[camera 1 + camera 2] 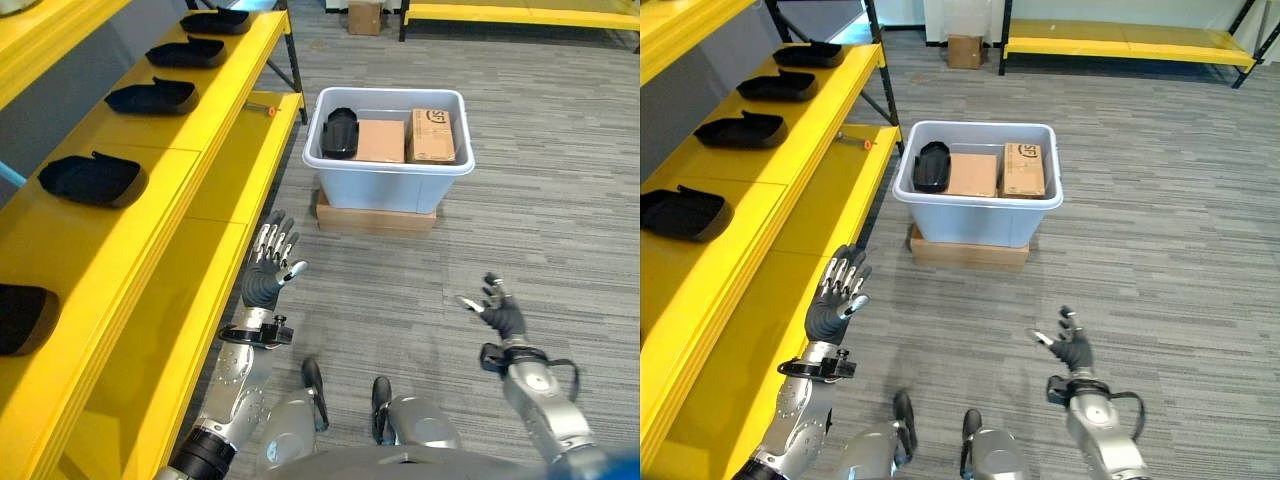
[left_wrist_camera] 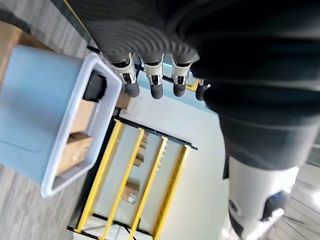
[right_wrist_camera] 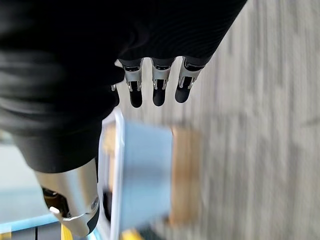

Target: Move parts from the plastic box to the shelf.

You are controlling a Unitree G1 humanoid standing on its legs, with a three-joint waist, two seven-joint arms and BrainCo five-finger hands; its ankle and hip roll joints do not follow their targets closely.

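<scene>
Partway through: shelf mostly stocked, one part left in the box.

I count five black moulded parts (image 1: 92, 180) on the yellow shelf (image 1: 215, 150). One black part (image 1: 339, 133) stands in the pale blue plastic box (image 1: 388, 180) beside two cardboard cartons (image 1: 380, 141). My left hand (image 1: 268, 265) and right hand (image 1: 500, 313) hover empty, fingers relaxed, well short of the box.
</scene>
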